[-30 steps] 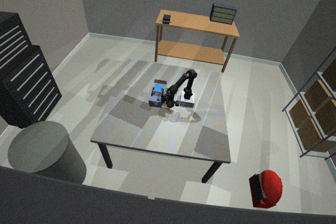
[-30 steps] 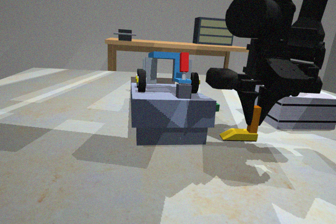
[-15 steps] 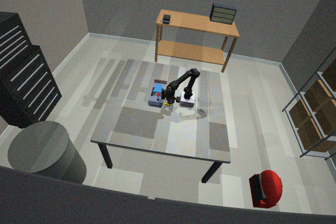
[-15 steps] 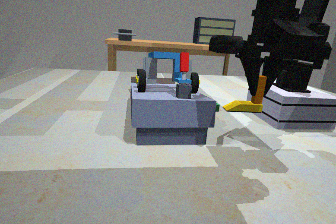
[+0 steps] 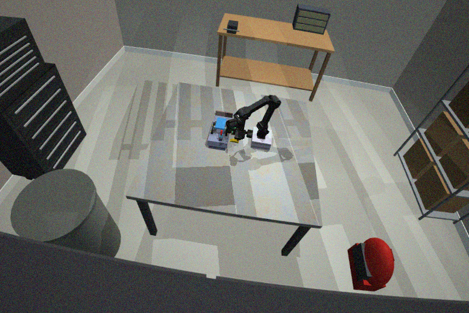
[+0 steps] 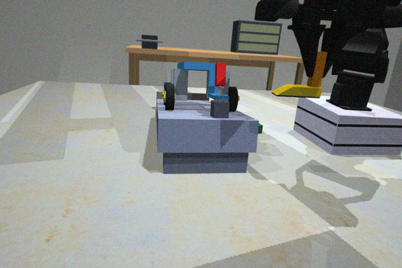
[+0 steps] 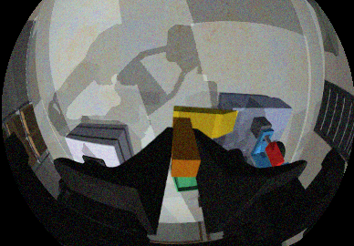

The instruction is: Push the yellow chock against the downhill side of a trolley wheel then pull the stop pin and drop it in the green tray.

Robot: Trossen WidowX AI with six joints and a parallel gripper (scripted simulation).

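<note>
My gripper (image 6: 315, 72) (image 7: 182, 132) is shut on the orange handle of the yellow chock (image 5: 234, 140) (image 6: 297, 91) (image 7: 210, 122). The chock hangs above the table, upright, right of the ramp (image 5: 217, 145) (image 6: 207, 135) (image 7: 278, 118) in the exterior view, its thin end pointing towards the ramp. The blue trolley (image 5: 220, 122) (image 6: 197, 65) (image 7: 262, 144) stands on the ramp behind the stop pin (image 5: 221, 132) (image 6: 220, 74) (image 7: 275, 154), which is upright in its dark block. The green tray (image 6: 260, 128) (image 7: 186, 183) is mostly hidden by the ramp in the exterior view; the chock's handle partly covers it in the wrist view.
The arm's pale base block (image 5: 261, 144) (image 6: 367, 135) (image 7: 98, 139) stands on the table (image 5: 204, 184), right of the ramp in the top and exterior views. A raised brown end board (image 5: 223, 113) stands at the ramp's far end. A wooden bench (image 5: 264, 29) is behind the table.
</note>
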